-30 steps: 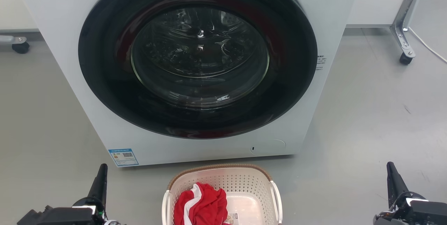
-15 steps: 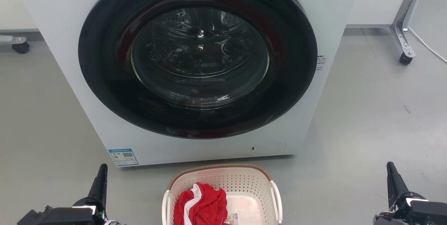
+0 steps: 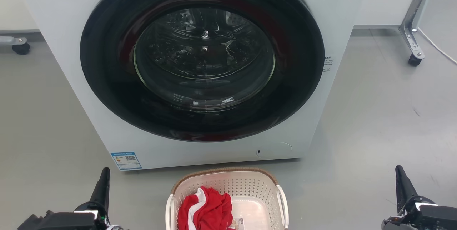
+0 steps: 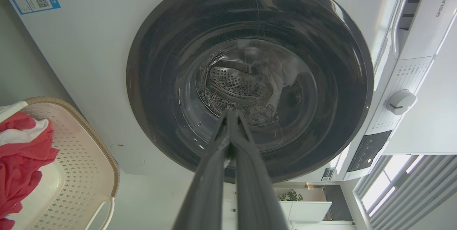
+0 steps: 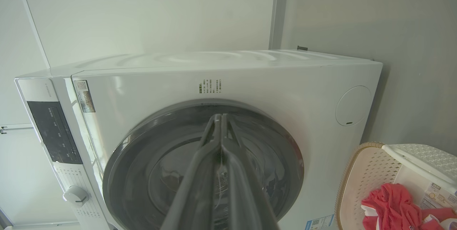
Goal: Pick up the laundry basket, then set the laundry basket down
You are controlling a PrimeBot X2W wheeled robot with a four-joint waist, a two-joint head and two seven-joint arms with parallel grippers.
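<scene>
The laundry basket (image 3: pixel 250 183) is cream-white, perforated, with a brown woven rim, and stands on the grey floor at the bottom centre of the head view, just before the washing machine. A red and white garment (image 3: pixel 205 210) lies inside it. In the left wrist view the laundry basket (image 4: pixel 82 158) lies at the lower left; in the right wrist view the laundry basket (image 5: pixel 371 176) is at the lower right. My left gripper (image 3: pixel 104 175) is shut, well left of the basket. My right gripper (image 3: pixel 398 173) is shut, far to its right. Neither touches it.
A white front-loading washing machine (image 3: pixel 107 123) with a closed dark round door (image 3: pixel 203 55) fills the space right behind the basket. A wheeled metal frame leg (image 3: pixel 414 53) stands at the back right, another caster (image 3: pixel 20 48) at the back left. Grey floor lies on both sides.
</scene>
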